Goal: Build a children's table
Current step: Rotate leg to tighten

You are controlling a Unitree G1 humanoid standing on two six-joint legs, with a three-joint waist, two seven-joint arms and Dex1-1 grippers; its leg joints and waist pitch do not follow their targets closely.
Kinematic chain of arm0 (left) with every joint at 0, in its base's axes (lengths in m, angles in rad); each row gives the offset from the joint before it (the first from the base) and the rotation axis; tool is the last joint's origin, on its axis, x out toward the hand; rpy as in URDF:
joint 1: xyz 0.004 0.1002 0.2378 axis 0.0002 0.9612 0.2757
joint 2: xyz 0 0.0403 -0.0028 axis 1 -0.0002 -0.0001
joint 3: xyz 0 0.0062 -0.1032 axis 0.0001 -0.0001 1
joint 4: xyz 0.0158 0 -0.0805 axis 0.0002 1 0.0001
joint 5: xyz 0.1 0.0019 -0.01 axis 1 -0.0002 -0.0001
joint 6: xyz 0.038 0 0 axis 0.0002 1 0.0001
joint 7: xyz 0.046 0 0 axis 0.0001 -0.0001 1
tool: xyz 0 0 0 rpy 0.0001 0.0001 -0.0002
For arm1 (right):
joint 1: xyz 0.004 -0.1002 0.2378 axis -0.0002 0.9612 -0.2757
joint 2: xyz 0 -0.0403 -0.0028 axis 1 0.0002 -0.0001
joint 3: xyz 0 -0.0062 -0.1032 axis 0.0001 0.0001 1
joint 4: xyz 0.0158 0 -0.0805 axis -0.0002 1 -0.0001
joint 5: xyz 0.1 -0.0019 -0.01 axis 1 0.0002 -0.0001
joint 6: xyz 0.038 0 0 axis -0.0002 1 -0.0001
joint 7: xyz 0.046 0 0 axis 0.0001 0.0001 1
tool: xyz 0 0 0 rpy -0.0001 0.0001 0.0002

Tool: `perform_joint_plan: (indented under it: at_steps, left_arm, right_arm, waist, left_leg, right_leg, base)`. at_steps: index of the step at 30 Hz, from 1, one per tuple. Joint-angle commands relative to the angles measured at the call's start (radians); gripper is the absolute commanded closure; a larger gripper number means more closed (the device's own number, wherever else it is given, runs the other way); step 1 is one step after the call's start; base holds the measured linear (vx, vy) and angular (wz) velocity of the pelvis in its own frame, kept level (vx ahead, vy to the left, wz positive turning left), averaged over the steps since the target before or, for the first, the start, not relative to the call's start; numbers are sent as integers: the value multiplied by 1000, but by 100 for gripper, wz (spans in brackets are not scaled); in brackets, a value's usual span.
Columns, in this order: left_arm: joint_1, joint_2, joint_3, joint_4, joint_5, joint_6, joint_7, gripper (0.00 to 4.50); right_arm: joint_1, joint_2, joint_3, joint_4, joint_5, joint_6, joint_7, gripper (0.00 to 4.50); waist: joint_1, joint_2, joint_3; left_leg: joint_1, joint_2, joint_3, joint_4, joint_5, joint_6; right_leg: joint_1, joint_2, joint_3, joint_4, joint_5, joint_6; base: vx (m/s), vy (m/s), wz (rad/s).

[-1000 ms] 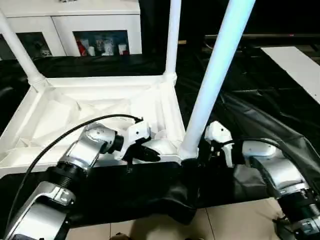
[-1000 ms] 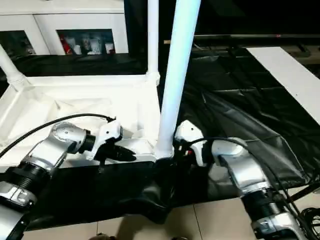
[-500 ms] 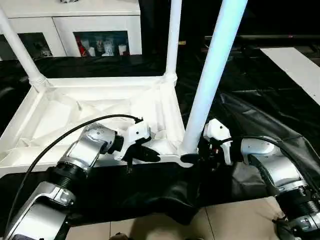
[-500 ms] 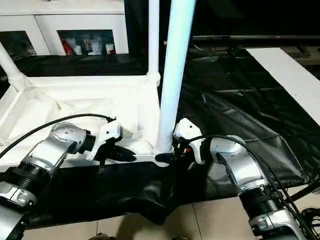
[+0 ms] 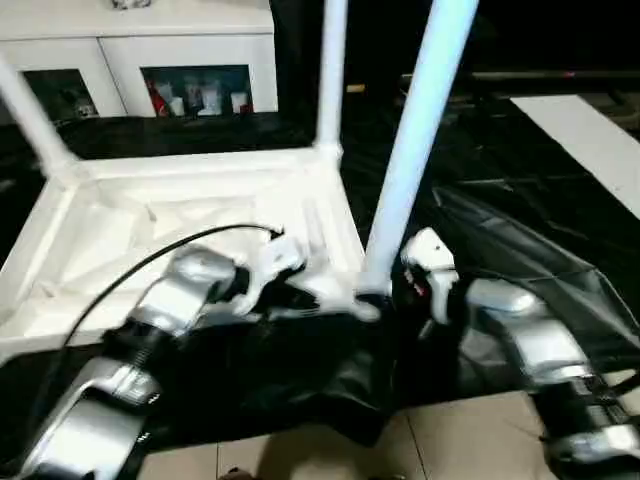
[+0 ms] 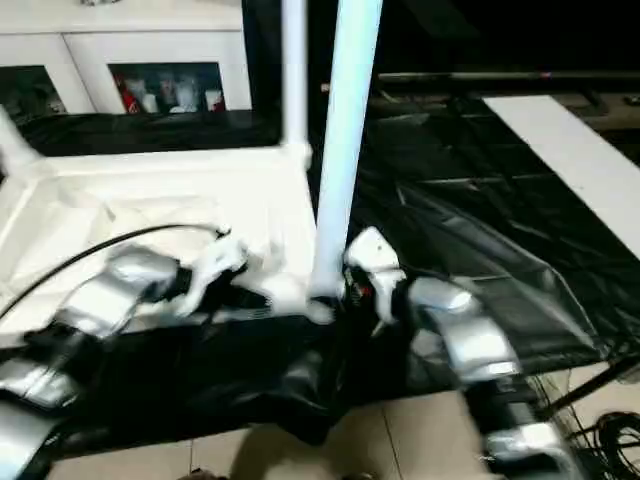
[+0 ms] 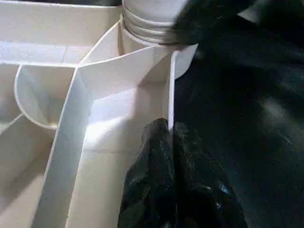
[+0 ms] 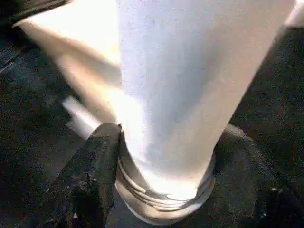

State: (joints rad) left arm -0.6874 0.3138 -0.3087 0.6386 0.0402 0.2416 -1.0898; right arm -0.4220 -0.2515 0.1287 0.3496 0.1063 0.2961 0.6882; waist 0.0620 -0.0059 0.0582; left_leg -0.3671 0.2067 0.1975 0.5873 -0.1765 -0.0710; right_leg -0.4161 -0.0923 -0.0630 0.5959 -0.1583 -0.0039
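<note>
The white tabletop (image 5: 180,200) lies upside down on the black-sheeted work table, ribbed underside up. Two white legs stand in its far sockets, one at the left (image 5: 30,110) and one at the right (image 5: 330,70). A third leg (image 5: 410,150) rises from the near right corner socket, leaning slightly right. My right gripper (image 8: 166,190) is shut on this leg's ringed base, one black finger (image 8: 90,175) on each side. My left gripper (image 7: 171,137) is shut on the tabletop's thin near rim wall (image 7: 170,90), just left of that corner.
A white cabinet with glass doors (image 5: 150,60) stands behind the work table. A white board (image 5: 585,130) lies at the far right. The black sheet (image 5: 350,390) sags over the front edge above tiled floor (image 5: 450,440). A black cable (image 5: 150,260) loops over my left forearm.
The near right leg has come a little more upright. The head camera has shifted, so the whole picture has moved. Both grippers keep their holds.
</note>
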Motion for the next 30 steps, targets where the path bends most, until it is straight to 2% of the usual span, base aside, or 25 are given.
perform_joint_plan:
  at_steps: [1,2,3,5,8,10,12,15,16,17,20,23,24,26,28,29,30]
  left_arm:
    - [-22,-76,-3,51,16,37,119,450]
    - [-26,-86,-1,60,17,41,136,450]
    - [-44,-127,11,94,22,60,210,450]
    - [-63,-171,24,130,24,77,289,450]
    - [-100,-244,43,205,34,69,421,450]
    - [-108,-255,35,230,51,50,440,450]
    - [-110,-256,32,237,57,41,441,450]
    - [-109,-239,22,242,77,21,420,450]
    - [-107,-231,20,240,79,18,409,450]
    - [-103,-217,22,237,77,14,390,450]
    - [-89,-187,23,221,72,3,353,450]
    - [-71,-151,19,197,66,-20,298,450]
    - [-66,-142,19,189,65,-20,285,450]
    - [-52,-119,9,166,63,-48,236,450]
    - [-25,-80,-2,115,52,-29,159,450]
    - [-8,-53,-10,85,41,-24,99,450]
    - [-8,-53,-10,85,41,-24,99,450]
  right_arm:
    - [-7,91,-19,54,3,69,-156,191]
    - [-12,105,-24,63,1,74,-180,191]
    - [-34,155,-34,101,-15,88,-274,191]
    - [-63,203,-45,152,-38,93,-381,191]
    - [-128,282,-58,255,-75,83,-551,191]
    - [-151,296,-45,289,-94,69,-566,191]
    - [-157,303,-44,298,-92,58,-554,191]
    - [-147,323,-61,251,-55,17,-470,191]
    - [-140,317,-54,232,-47,6,-434,156]
    - [-127,294,-34,204,-43,-11,-380,135]
    - [-115,251,-32,158,-28,-9,-329,111]
    - [-106,193,-27,95,10,16,-226,75]
    - [-103,176,-22,80,17,18,-197,75]
    - [-91,128,-4,43,24,13,-118,75]
    - [-60,33,35,-11,13,-6,16,75]
    - [-39,-24,51,-41,5,-20,96,75]
    - [-39,-24,51,-41,5,-20,96,75]
  waist:
    - [-3,-3,-58]
    - [-6,-3,-57]
    - [-9,-3,-58]
    - [-16,-1,-54]
    - [-21,-3,-54]
    - [-25,-4,-53]
    - [-25,-4,-51]
    - [-27,-1,-51]
    - [-27,-2,-52]
    - [-26,-2,-54]
    - [-24,-4,-54]
    - [-31,-6,-54]
    - [-28,-4,-53]
    - [-28,-7,-54]
    - [-24,-7,-56]
    - [-18,-10,-58]
    - [-19,-8,-59]
  left_leg:
    - [12,16,-13,-76,-264,-6]
    - [13,15,-12,-76,-271,-8]
    - [12,13,-14,-76,-281,-14]
    - [18,11,-15,-78,-316,-25]
    - [18,8,-19,-79,-333,-26]
    - [21,7,-18,-78,-351,-19]
    - [19,7,-20,-81,-364,-9]
    - [23,9,-23,-86,-383,-4]
    - [22,10,-23,-86,-380,-1]
    - [17,12,-23,-91,-351,5]
    - [15,13,-19,-89,-325,21]
    - [1,13,-22,-91,-290,30]
    - [4,14,-23,-91,-289,32]
    - [10,16,-17,-87,-283,40]
    - [9,17,-16,-85,-252,45]
    - [9,20,-14,-81,-213,62]
    - [8,19,-12,-79,-200,71]
  right_leg:
    - [44,-41,36,-77,-342,-175]
    - [42,-41,37,-79,-346,-176]
    - [45,-42,35,-81,-364,-171]
    - [37,-43,34,-90,-422,-158]
    - [38,-42,31,-98,-459,-134]
    - [34,-41,30,-102,-473,-121]
    - [36,-41,28,-107,-486,-107]
    - [37,-43,26,-112,-514,-93]
    - [39,-43,26,-113,-504,-92]
    - [45,-43,27,-108,-452,-104]
    - [49,-43,31,-99,-377,-137]
    - [61,-44,28,-94,-363,-139]
    - [60,-44,28,-94,-365,-138]
    - [56,-45,32,-96,-357,-152]
    - [58,-45,33,-90,-309,-175]
    - [64,-44,34,-80,-235,-197]
    - [62,-45,35,-77,-210,-207]
  base:
    - [0,0,0]
    - [0,0,0]
    - [0,0,0]
    - [0,0,0]
    - [0,0,0]
    - [0,0,0]
    - [0,0,0]
    - [0,0,0]
    - [0,0,0]
    - [0,0,0]
    - [0,0,0]
    - [0,0,0]
    - [0,0,0]
    - [0,0,0]
    - [0,0,0]
    - [0,0,0]
    - [52,-11,2]
